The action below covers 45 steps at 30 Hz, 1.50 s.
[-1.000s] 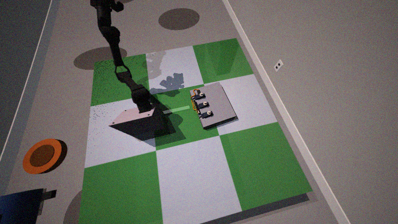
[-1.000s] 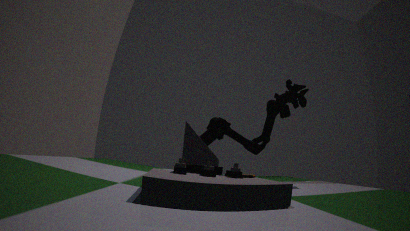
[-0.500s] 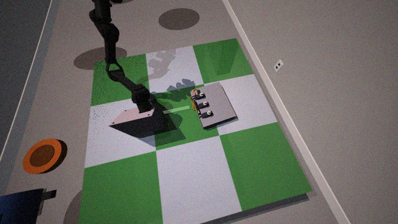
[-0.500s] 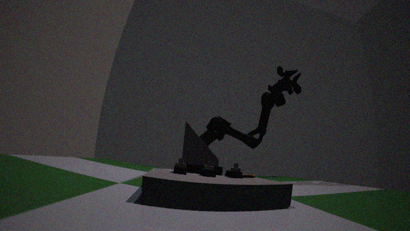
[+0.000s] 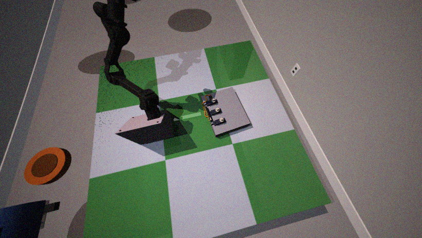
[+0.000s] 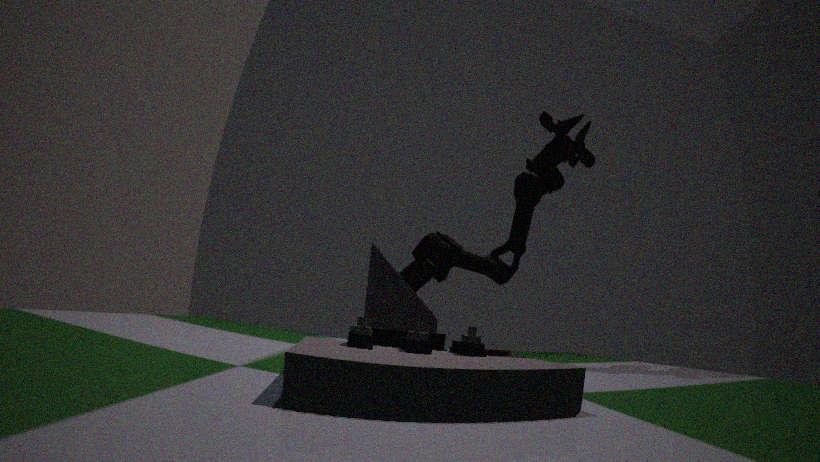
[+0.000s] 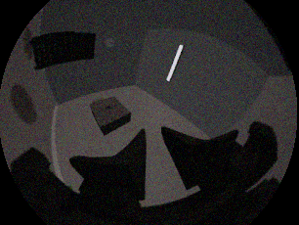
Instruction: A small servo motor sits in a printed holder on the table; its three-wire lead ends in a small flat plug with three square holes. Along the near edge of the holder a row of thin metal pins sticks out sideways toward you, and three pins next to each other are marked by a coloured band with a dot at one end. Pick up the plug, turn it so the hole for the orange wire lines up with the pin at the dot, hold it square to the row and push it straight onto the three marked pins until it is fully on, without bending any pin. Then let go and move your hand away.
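My gripper (image 6: 585,118) (image 7: 152,130) is partly open and empty, raised high and pointing up and away from the holder; the top view cuts it off at the top. The grey holder slab (image 5: 236,109) (image 6: 436,393) lies on the checkered table top (image 5: 203,183). Three dark servos with pale round tops stand along one side of it: one servo (image 5: 212,102), a middle servo (image 5: 215,111) and a third servo (image 5: 219,120). Orange leads (image 5: 205,113) curl along that side, by a small yellowish row. The plug, pins, coloured band and dot are too small to tell apart.
The arm stands on a wedge-shaped base (image 5: 141,134) (image 6: 390,298), across a green square from the holder. An orange round object (image 5: 60,158) lies beyond the table edge. The wrist view shows a box (image 7: 109,112), a dark panel (image 7: 64,49) and a bright strip (image 7: 175,64).
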Each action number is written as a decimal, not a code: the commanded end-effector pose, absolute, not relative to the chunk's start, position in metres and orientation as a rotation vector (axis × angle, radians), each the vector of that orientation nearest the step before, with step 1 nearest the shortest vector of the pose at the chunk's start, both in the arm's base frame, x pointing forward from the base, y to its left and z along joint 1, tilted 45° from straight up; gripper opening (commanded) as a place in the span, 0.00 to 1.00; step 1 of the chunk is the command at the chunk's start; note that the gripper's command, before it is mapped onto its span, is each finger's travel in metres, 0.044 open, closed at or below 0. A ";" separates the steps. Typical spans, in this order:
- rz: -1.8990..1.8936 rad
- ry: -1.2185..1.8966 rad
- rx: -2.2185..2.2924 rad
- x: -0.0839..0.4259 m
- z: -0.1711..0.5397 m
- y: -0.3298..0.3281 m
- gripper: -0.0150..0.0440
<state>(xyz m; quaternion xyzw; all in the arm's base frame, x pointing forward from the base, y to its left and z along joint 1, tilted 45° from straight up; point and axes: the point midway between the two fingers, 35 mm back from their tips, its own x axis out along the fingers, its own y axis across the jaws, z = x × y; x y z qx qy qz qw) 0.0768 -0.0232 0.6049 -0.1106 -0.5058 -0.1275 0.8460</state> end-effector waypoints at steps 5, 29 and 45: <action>-0.267 -0.934 -0.132 0.122 0.577 -0.052 0.45; -0.177 -0.525 0.029 0.240 0.471 -0.063 0.45; -0.067 -0.219 0.030 0.298 0.379 -0.027 0.45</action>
